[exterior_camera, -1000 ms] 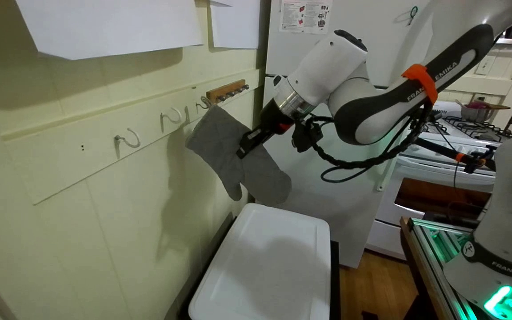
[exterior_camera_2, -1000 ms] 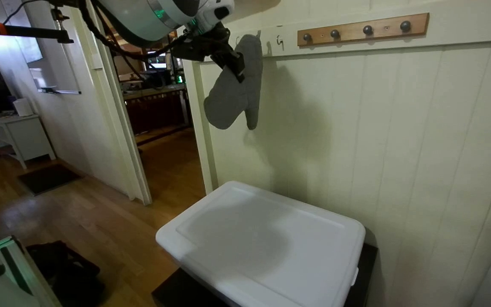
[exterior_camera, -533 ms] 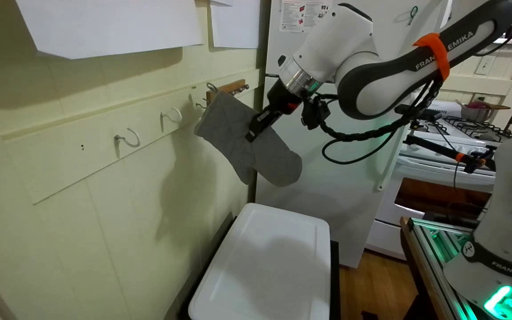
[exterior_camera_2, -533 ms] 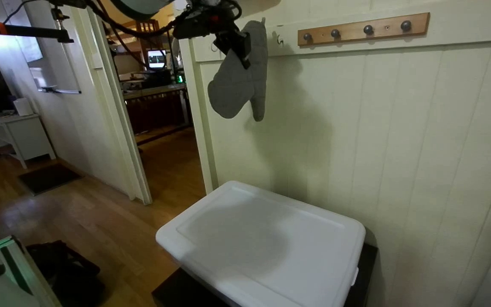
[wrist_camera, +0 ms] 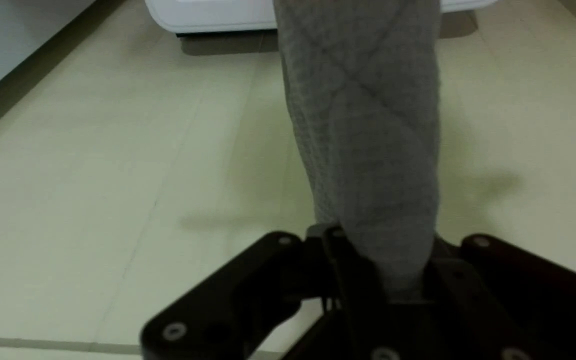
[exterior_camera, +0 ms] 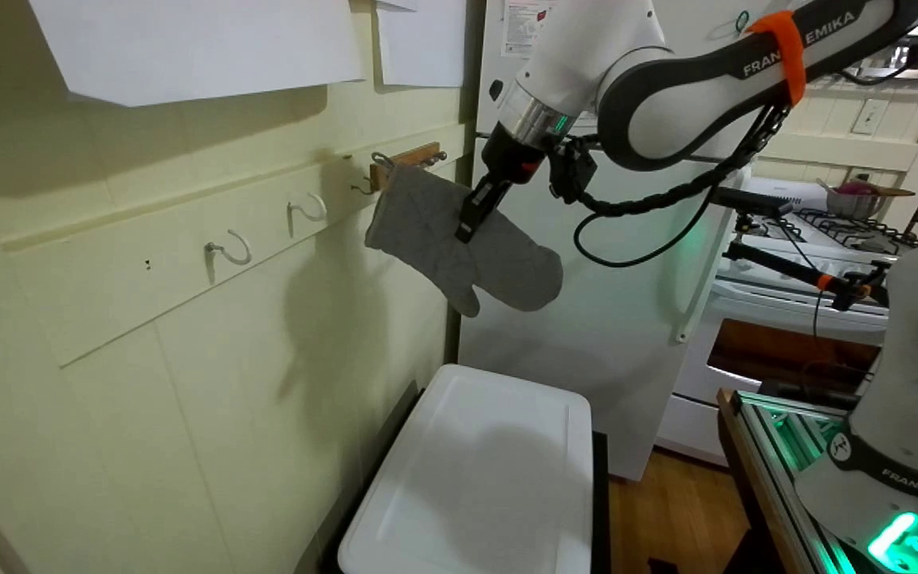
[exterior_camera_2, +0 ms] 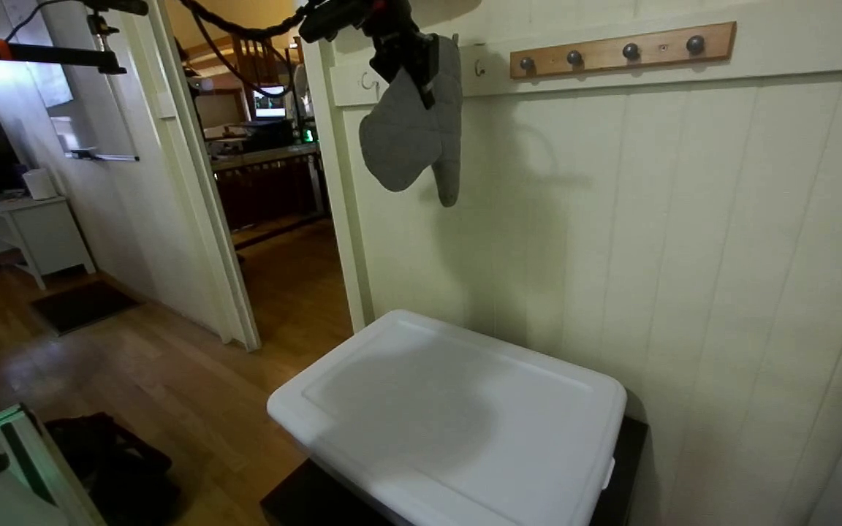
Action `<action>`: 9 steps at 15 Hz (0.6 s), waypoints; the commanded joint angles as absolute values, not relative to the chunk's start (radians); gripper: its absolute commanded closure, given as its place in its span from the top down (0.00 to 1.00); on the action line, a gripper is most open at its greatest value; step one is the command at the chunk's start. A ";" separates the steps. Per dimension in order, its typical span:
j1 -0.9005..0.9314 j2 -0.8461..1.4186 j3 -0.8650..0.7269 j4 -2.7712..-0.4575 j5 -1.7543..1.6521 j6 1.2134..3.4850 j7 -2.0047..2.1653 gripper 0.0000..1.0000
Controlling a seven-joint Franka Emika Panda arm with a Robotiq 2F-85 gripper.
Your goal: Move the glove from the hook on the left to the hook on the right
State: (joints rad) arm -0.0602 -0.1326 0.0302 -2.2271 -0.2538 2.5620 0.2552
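The grey glove (exterior_camera: 427, 227) is an oven mitt with a hanging loop at its cuff. My gripper (exterior_camera: 467, 231) is shut on its side and holds it in front of the wall, tilted, thumb down. It also shows in the other angle (exterior_camera_2: 399, 142) and in the wrist view (wrist_camera: 368, 125), where its fabric lies between the fingers (wrist_camera: 378, 270). The loop (exterior_camera: 382, 159) shows above the hook beside the peg rack (exterior_camera: 362, 186); in an exterior view that hook (exterior_camera_2: 479, 67) stands right of the glove. Two more hooks (exterior_camera: 228, 249) (exterior_camera: 307, 209) are bare.
A wooden peg rack (exterior_camera_2: 622, 51) is on the wall right of the hooks. A white lidded bin (exterior_camera_2: 457, 409) stands below the glove. A white fridge (exterior_camera: 562, 343) stands beyond the glove. White sheets (exterior_camera: 204, 48) stick out above the hooks.
My gripper has risen with the glove, moving right in an exterior view. The loop has gone from beside the hook near the rack to above it. The glove has tilted more.
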 commanded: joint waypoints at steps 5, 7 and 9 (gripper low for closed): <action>-0.049 -0.059 0.020 -2.090 -0.232 2.417 0.156 0.03; -0.050 -0.036 0.015 -2.061 -0.234 2.395 0.154 0.03; -0.050 -0.015 0.009 -2.031 -0.235 2.368 0.151 0.03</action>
State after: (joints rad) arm -0.0601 -0.0549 0.0242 -2.0970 -0.2458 2.4324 0.1766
